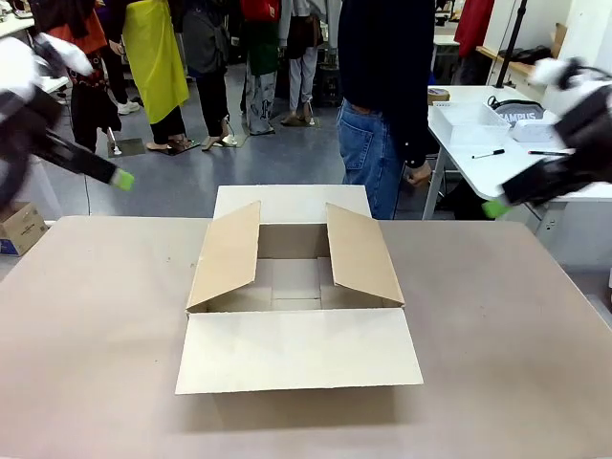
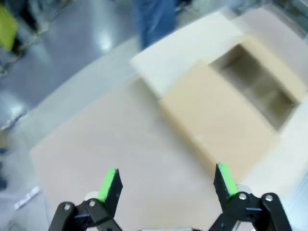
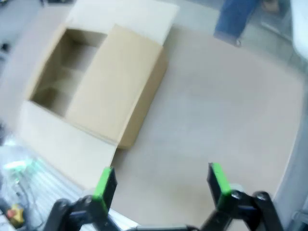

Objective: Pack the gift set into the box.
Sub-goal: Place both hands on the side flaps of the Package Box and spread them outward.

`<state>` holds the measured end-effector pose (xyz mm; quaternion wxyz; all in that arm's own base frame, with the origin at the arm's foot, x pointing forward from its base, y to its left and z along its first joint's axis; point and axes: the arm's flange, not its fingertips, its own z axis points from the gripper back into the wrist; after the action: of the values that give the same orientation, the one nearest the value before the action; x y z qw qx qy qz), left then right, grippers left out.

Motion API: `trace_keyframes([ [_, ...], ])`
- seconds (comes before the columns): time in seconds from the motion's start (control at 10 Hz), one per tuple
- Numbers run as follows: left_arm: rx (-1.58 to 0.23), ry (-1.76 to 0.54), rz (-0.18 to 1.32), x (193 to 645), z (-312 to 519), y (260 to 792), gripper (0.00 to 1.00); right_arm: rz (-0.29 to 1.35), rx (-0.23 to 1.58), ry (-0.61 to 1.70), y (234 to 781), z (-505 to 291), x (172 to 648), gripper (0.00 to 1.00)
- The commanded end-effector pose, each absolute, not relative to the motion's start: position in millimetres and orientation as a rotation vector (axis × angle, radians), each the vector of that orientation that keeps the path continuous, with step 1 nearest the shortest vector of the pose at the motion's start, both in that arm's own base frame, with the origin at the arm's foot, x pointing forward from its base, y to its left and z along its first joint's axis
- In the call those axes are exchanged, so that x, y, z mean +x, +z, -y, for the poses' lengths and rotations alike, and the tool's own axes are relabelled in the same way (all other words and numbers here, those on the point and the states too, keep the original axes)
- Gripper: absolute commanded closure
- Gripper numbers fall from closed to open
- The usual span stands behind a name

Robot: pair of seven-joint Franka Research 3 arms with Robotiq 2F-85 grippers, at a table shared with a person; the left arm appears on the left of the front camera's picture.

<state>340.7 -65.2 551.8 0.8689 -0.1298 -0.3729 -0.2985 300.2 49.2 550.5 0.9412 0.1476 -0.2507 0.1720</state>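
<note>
The box (image 1: pixel 296 287) sits open in the middle of the table, with its front and back flaps spread, its side flaps leaning inward and nothing inside. The gift set's light grey tray (image 1: pixel 467 122) rests on a white side table at the far right, and a dark grey item lettered "CAMPUS" (image 1: pixel 517 116) lies beside it. My left gripper (image 1: pixel 122 179) hangs in the air off the table's far left corner. My right gripper (image 1: pixel 495 207) hovers off the far right corner. The left wrist view has my left gripper (image 2: pixel 167 183) open above bare tabletop, with the box (image 2: pixel 240 96) ahead. In the right wrist view my right gripper (image 3: pixel 160 182) is open too, the box (image 3: pixel 101 86) to its left.
A person in a dark top and jeans (image 1: pixel 382 105) stands at the far side, one hand (image 1: pixel 417 174) hanging by the white side table (image 1: pixel 497 167). Pens lie on that table. A small carton (image 1: pixel 19 228) sits on the floor at the left.
</note>
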Motion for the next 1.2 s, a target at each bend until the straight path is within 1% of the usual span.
trace_keyframes([
  [0.0,-0.687,-0.596,0.642,295.0,-7.2,529.6,0.00,0.430,0.581,0.001,558.8,36.0,284.6,0.00],
  [0.2,-0.877,-0.478,0.582,298.7,-90.1,498.3,0.00,0.520,0.876,-0.224,535.6,136.2,255.9,0.00],
  [0.3,-0.985,-0.406,0.520,307.3,-121.4,468.8,0.00,0.561,0.976,-0.305,516.5,163.3,243.3,0.00],
  [0.4,-1.104,-0.304,0.508,313.6,-151.6,438.7,0.00,0.558,1.052,-0.342,492.9,175.9,240.0,0.00],
  [0.5,-1.244,-0.236,0.566,315.0,-171.6,418.3,0.00,0.546,1.075,-0.367,476.7,178.4,242.1,0.00],
  [0.6,-1.350,-0.083,0.671,318.8,-184.7,404.1,0.00,0.538,1.033,-0.370,465.8,176.2,247.8,0.00],
  [0.7,-1.155,-0.306,0.556,283.0,-164.3,427.3,0.00,0.511,1.006,-0.373,499.1,205.8,227.1,0.00],
  [1.1,-1.155,-0.306,0.556,283.0,-164.3,427.3,0.00,0.511,1.006,-0.373,499.1,205.8,227.1,0.00],
])
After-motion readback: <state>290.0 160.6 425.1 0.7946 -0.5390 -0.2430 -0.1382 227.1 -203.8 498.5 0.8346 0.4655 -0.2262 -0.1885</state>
